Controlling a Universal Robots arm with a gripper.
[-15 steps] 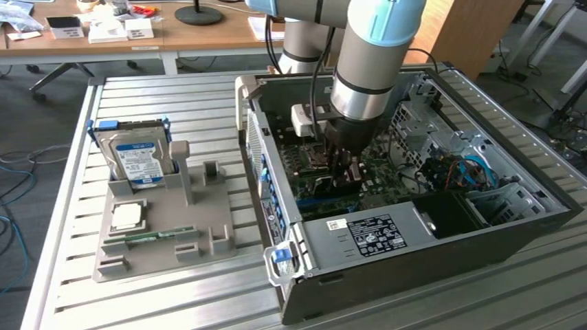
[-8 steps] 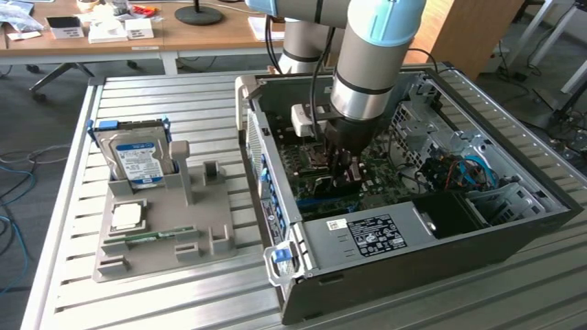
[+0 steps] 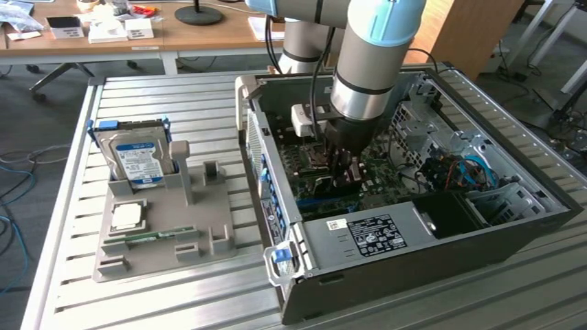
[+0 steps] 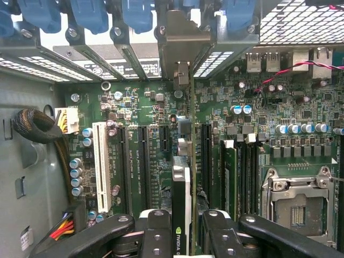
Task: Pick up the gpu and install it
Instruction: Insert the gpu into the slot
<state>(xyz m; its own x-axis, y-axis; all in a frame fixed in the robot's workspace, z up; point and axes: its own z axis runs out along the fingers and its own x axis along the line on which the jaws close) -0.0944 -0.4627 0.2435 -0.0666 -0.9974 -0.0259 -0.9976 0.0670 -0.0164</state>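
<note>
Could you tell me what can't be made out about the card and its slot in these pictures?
- Exterior view: the gpu is hidden behind the arm and gripper inside the computer case.
- Wrist view: the card is seen edge-on; its faces cannot be seen.
- Wrist view: whether its lower edge sits in the motherboard slot is hidden by the card itself.

A hard drive [image 3: 135, 157] stands upright in a grey holder [image 3: 165, 237] on the slatted table [image 3: 385, 313]; a CPU [image 3: 126, 217] and memory stick [image 3: 158, 236] lie on it; an open PC case [image 3: 513, 237] sits beside.
</note>
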